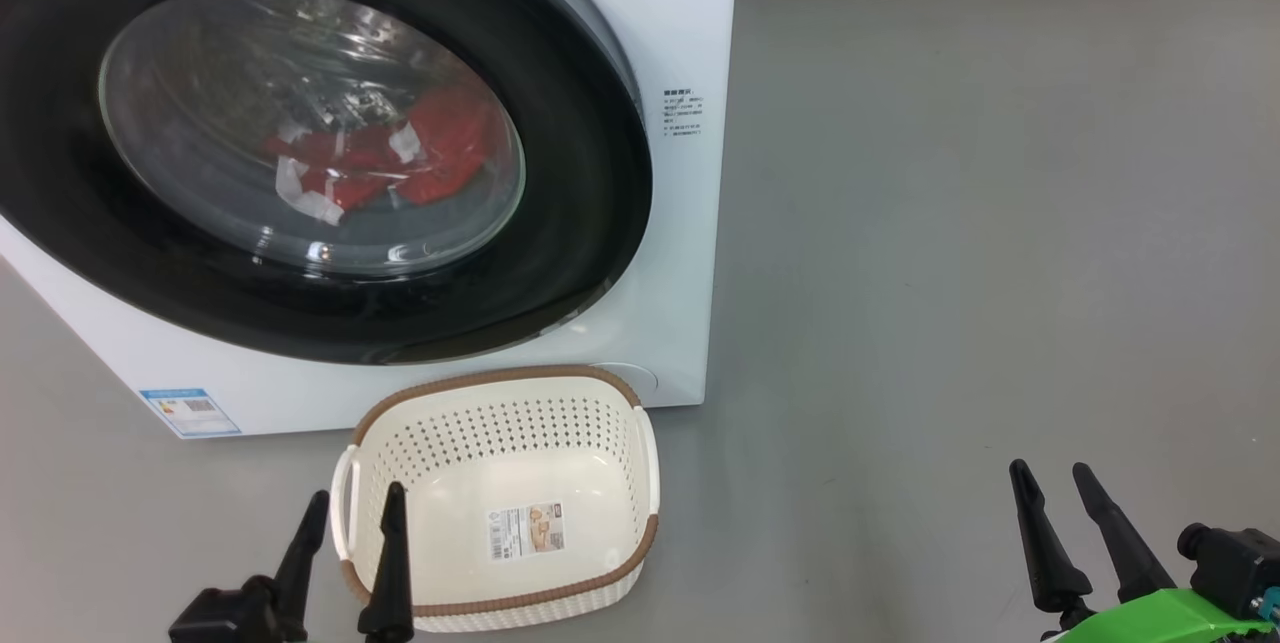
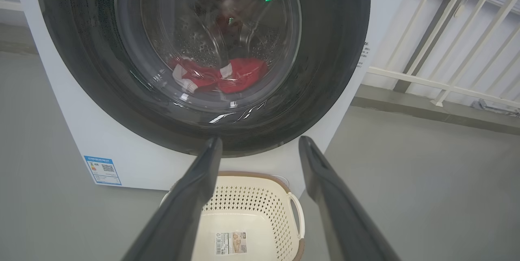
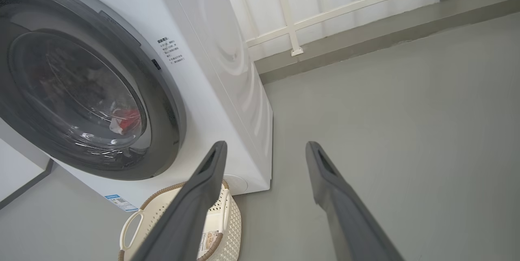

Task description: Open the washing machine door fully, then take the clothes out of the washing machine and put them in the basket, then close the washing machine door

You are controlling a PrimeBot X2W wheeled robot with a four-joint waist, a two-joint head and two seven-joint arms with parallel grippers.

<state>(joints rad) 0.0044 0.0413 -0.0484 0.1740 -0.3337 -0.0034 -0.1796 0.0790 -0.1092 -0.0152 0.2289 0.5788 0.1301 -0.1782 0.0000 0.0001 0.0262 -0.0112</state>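
Observation:
The white washing machine (image 1: 690, 253) stands ahead with its black-rimmed round door (image 1: 590, 223) shut. Through the glass I see red clothes (image 1: 440, 148) with white trim lying in the drum, also clothes (image 2: 239, 78) in the left wrist view. The cream basket (image 1: 600, 563) sits empty on the floor just before the machine. My left gripper (image 1: 355, 508) is open at the basket's near left rim, holding nothing. My right gripper (image 1: 1055, 483) is open over bare floor, well to the right of the basket and machine.
Grey floor (image 1: 950, 273) stretches to the right of the machine. A white railing (image 2: 447, 50) and a low ledge run behind it. A blue label (image 1: 190, 413) sticks to the machine's lower left front.

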